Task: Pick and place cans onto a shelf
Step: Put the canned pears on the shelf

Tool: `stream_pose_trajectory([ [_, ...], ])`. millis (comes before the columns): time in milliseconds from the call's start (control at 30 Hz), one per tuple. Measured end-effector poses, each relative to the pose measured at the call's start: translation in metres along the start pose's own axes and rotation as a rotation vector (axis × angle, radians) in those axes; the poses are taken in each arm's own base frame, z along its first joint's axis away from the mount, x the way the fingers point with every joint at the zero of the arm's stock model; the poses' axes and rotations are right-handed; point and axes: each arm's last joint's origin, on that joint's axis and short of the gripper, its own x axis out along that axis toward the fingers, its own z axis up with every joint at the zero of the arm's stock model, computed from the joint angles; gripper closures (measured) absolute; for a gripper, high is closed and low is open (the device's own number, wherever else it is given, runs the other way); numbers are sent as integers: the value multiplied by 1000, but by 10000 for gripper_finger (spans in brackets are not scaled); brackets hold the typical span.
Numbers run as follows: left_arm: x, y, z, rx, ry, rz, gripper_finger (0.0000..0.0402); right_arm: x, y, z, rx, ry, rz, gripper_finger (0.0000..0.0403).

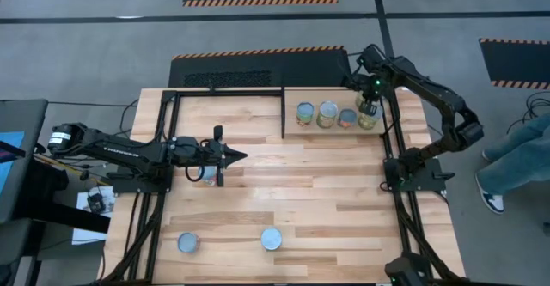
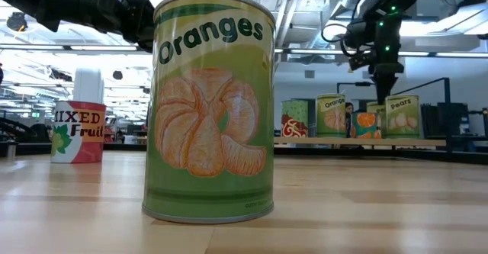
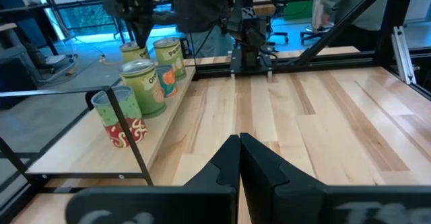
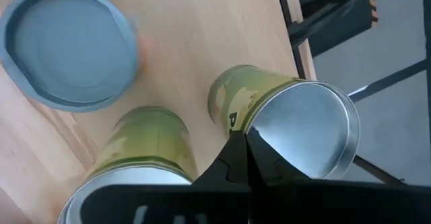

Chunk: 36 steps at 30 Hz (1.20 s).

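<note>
Planked wooden tabletop (image 1: pixel 301 183) fills the overhead frame, with five small label-wrapped cans (image 1: pixel 337 114) standing on the light plywood shelf (image 1: pixel 331 97) at upper right. Right gripper (image 1: pixel 368 106) hovers pinched together over the end can, hiding its top. Left gripper (image 1: pixel 236 156), fingers together and empty, sits mid-left, and two pale-blue-topped cans (image 1: pixel 188 242) wait along the bottom edge.

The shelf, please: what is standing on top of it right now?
Five cans stand on the shelf, four of them in a row. The shut right gripper covers the end can's top.
</note>
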Motion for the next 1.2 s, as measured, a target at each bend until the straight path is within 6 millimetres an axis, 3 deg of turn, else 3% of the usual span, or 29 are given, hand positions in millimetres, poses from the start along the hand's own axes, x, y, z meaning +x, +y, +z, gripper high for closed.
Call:
stream_pose_trajectory([
  [533,0,0,1,-1,-5,3,401,-4,3,-1,-20,29,34,401],
  [833,0,0,0,-1,-5,3,401,-4,6,0,-21,34,43,347],
  [1200,0,0,0,-1,-5,3,401,-4,6,0,6,37,45,339],
])
